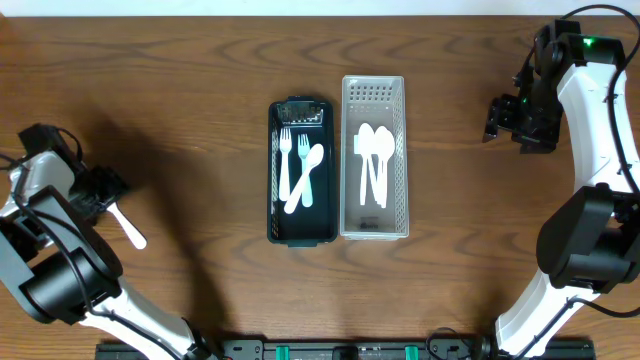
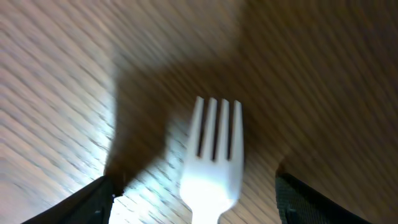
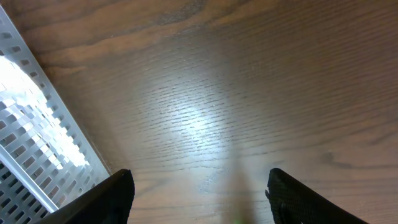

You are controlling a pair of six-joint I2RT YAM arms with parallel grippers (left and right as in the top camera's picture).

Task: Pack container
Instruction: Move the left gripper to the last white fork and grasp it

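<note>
A dark green container [image 1: 276, 190] at the table's middle holds a white fork, a light blue fork and a pale spoon. To its right a white perforated basket [image 1: 374, 228] holds several white spoons. At the far left a white fork [image 1: 130, 228] lies on the wood, partly under my left gripper [image 1: 108, 190]. In the blurred left wrist view the fork [image 2: 214, 143] lies between the gripper's spread fingers [image 2: 196, 183], touching neither. My right gripper [image 1: 492, 120] is open and empty over bare wood, right of the basket. Its fingers [image 3: 199, 186] show in the right wrist view.
The basket's edge [image 3: 37, 143] shows at the left of the right wrist view. Wood tabletop [image 1: 200, 80] surrounds both containers. A dark rail runs along the table's front edge [image 1: 340, 350].
</note>
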